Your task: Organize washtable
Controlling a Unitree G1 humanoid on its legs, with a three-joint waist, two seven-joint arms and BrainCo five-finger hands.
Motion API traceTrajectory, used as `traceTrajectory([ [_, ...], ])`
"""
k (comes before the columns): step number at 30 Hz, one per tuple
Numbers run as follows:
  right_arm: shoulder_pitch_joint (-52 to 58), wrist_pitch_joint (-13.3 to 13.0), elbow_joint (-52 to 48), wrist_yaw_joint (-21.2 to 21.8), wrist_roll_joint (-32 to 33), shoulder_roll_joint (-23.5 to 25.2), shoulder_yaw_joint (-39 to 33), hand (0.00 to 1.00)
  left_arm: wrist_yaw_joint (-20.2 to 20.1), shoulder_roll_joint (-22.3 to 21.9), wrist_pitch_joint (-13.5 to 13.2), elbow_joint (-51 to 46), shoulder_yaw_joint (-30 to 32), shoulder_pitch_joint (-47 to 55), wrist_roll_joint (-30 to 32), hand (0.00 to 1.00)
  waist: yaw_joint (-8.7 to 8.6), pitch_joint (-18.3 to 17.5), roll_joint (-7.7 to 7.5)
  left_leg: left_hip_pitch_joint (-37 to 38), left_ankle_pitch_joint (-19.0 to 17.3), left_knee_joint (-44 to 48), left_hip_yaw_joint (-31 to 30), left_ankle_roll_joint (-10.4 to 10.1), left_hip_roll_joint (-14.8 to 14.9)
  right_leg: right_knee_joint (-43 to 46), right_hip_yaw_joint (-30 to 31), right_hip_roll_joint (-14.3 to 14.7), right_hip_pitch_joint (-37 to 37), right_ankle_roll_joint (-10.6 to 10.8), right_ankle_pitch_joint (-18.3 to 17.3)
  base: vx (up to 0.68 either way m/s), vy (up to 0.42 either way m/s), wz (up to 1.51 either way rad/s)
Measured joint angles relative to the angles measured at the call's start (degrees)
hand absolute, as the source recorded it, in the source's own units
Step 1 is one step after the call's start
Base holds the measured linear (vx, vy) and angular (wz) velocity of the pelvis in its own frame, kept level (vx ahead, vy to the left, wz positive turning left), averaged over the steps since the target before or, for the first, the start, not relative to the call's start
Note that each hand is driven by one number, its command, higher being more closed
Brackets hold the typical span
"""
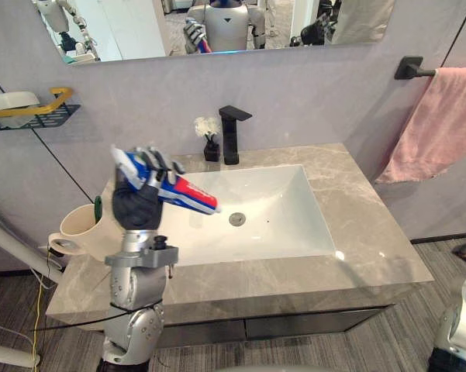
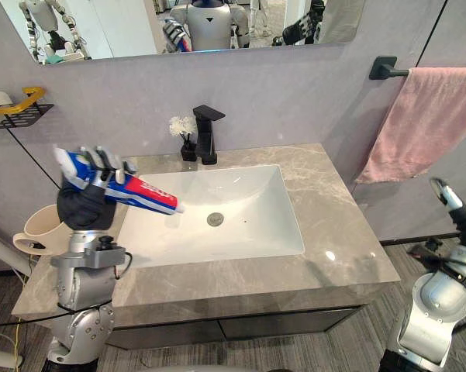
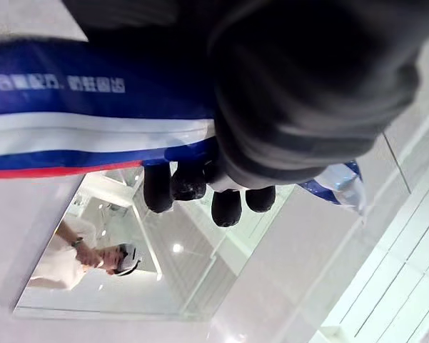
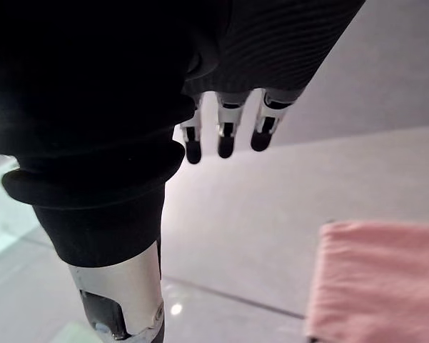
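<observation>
The grey marble washtable [image 1: 372, 232] holds a white basin [image 1: 283, 205], a pink towel [image 1: 438, 124] hangs past its right edge near the empty, slack-fingered right hand [image 4: 226, 136], and above its left edge the left hand [image 1: 136, 200] has its fingers curled round a blue-white-red toothpaste tube [image 1: 188, 194] beside a cream mug [image 1: 77, 222]

Eye views looked down on the same bench [image 1: 364, 225]; wrist views sat close behind the left hand [image 3: 314, 93] and right hand [image 4: 271, 50].
</observation>
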Motion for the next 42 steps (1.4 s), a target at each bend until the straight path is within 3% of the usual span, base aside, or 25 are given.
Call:
traceTrajectory([
  [5,3.51,3.11,9.30,-3.09,2.97,6.67,-5.82,0.00,1.25,-1.28,0.00,0.00,0.15,-0.47,2.18,1.00,-0.27,0.00,0.00,-0.61,0.00,0.09,0.08,0.00,-0.05,0.04,0.17,-0.07,-0.65,-0.07,0.07,-0.01,0.000,-0.01],
  [11,6.28,2.96,19.59,-5.84,10.20,12.68,-5.87,0.00,4.44,-2.24,-0.02,0.62,-0.31,-3.54,4.51,1.00,-0.52,-0.03,-0.12,-0.98,-0.01,0.19,0.15,0.00,-0.05,0.15,0.32,-0.09,-1.00,-0.07,0.07,-0.02,-0.001,-0.01],
  [17,9.99,4.56,31.17,0.07,12.87,14.51,-2.27,0.00,5.80,-2.15,0.03,1.14,2.05,-5.31,10.93,1.00,-0.37,-0.11,0.06,-1.33,-0.02,0.21,0.24,0.01,-0.07,0.21,0.80,-0.10,-1.36,-0.12,0.12,-0.01,0.000,-0.01],
  [21,11.29,4.77,38.20,4.08,12.83,14.54,0.22,0.00,6.99,-1.49,0.08,1.15,6.83,-5.30,14.15,1.00,0.05,-0.10,0.12,-1.41,-0.02,0.21,0.09,0.00,-0.05,0.18,0.73,-0.08,-1.34,-0.12,0.12,0.00,0.000,0.00],
  [23,12.22,6.04,41.65,8.15,12.79,14.42,3.30,0.00,7.41,0.29,0.14,1.15,10.50,-5.30,16.61,1.00,0.28,-0.12,0.18,-1.44,-0.02,0.20,0.00,0.00,-0.09,0.18,0.66,-0.12,-1.31,-0.13,0.12,0.00,0.000,0.00],
  [29,14.18,6.96,45.46,14.95,12.13,13.46,8.86,0.00,8.49,3.07,0.22,1.94,17.61,-5.28,20.50,1.00,1.61,-0.15,0.22,-1.60,0.00,0.14,-0.61,0.01,-0.17,0.14,0.00,-0.18,-1.12,-0.14,0.10,-0.03,-0.005,0.05],
  [34,13.70,6.97,47.70,18.23,9.86,12.05,14.11,0.00,10.14,3.88,0.39,4.07,21.16,-5.02,21.34,1.00,1.76,-0.15,0.12,-1.93,0.05,0.03,-1.78,0.03,-0.29,0.01,-1.26,-0.25,-0.79,-0.33,-0.03,-0.02,-0.006,0.11],
  [42,12.23,7.00,53.07,18.73,8.32,8.90,19.59,0.00,13.35,3.89,0.11,10.86,22.12,-8.07,18.95,1.00,2.87,-0.33,-0.07,-3.76,0.45,0.30,-4.40,-0.32,-0.43,-0.24,-3.65,-0.21,-0.86,-0.45,-0.22,0.00,-0.008,0.16],
])
